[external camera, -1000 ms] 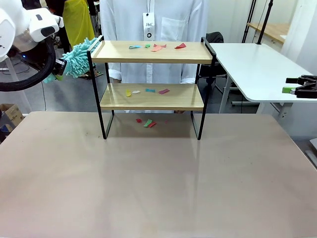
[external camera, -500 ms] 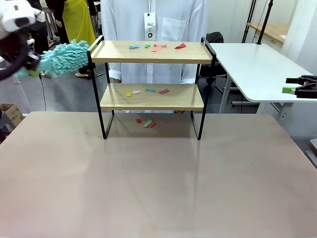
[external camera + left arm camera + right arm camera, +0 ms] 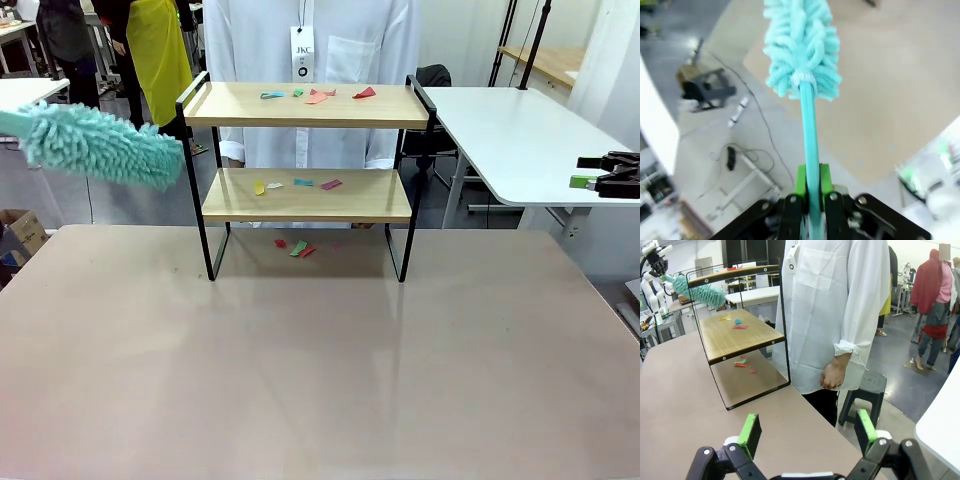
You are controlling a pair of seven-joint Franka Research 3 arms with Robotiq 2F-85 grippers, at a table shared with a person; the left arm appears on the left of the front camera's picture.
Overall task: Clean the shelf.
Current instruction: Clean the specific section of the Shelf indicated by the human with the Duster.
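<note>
Teal and fluffy, a duster [image 3: 100, 145] hangs in the air at the left of the shelf [image 3: 395, 106]. Its tip is close to the black left end rail, and I cannot tell if it touches. The left jaws pinch the thin teal handle [image 3: 809, 135] between their green pads [image 3: 800, 180]. The shelf stands on the far middle of the tabletop [image 3: 320, 380], just before a person in a white shirt [image 3: 340, 40]. Small coloured scraps [image 3: 315, 96] lie on the top board, on the lower board [image 3: 370, 200] and on the tabletop under it. The right jaws are spread wide and hold nothing, at the far right, well apart from the shelf.
</note>
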